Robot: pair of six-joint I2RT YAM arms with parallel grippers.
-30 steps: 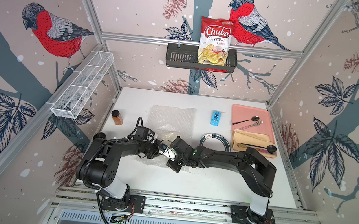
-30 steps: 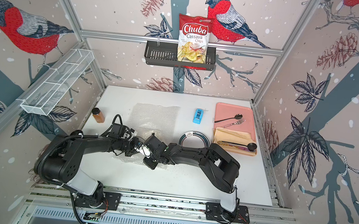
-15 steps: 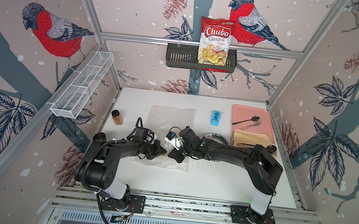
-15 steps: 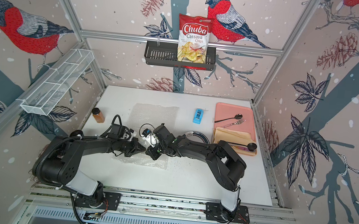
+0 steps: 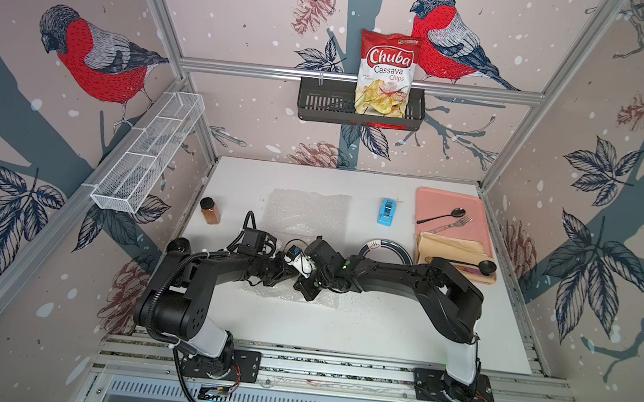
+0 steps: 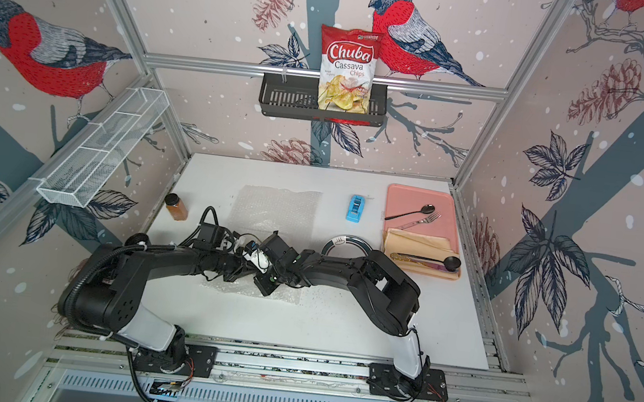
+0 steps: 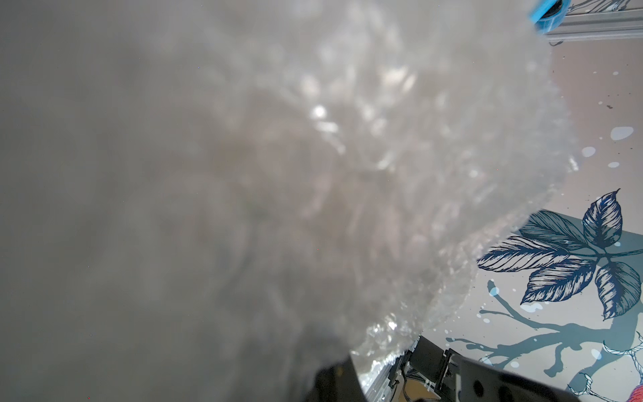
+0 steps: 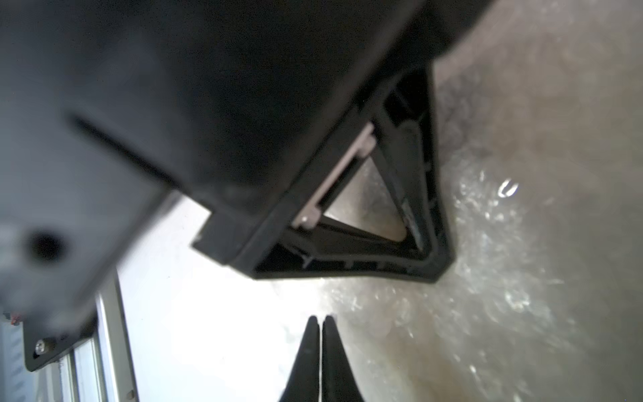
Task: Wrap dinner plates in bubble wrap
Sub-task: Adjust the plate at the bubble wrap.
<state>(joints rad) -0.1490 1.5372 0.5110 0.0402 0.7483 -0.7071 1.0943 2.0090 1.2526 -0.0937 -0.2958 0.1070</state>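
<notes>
A white tabletop (image 5: 379,332) sits inside a booth papered with red-breasted birds, pine cones and dark leaves. The writing that reads is on a red and white chip bag (image 5: 386,75) standing in a black basket (image 5: 323,103) on the back wall: "Chuba Cassava Chips". Its smaller print is too small to make out. Two black robot arms reach in from the near edge and meet over a crumpled sheet of bubble wrap (image 5: 321,299) at the near middle of the tabletop. In the right wrist view the left pincer (image 8: 431,264) has its tips together and appears to pinch the film, which drapes across the left wrist lens. A tan tint shows through it, too blurred to name. The right pincer (image 8: 320,334) is closed too, tip against tip, just at the edge of the sheet; whether any film sits between the tips I cannot tell. The rest of the sheet (image 5: 307,210) lies flat farther back. One dinner plate (image 5: 397,247), with a dark teal rim and pale centre, lies uncovered just behind the right forearm, partly hidden by it. Beside it is a pink tray (image 5: 436,198) holding a black spoon (image 5: 440,215), a fork (image 5: 454,224) and a tan napkin (image 5: 451,245) with a black ladle (image 5: 470,264) across it. A small blue object (image 5: 386,211) lies between the sheet and the tray. A spice jar (image 5: 210,210) stands toward the left wall.
</notes>
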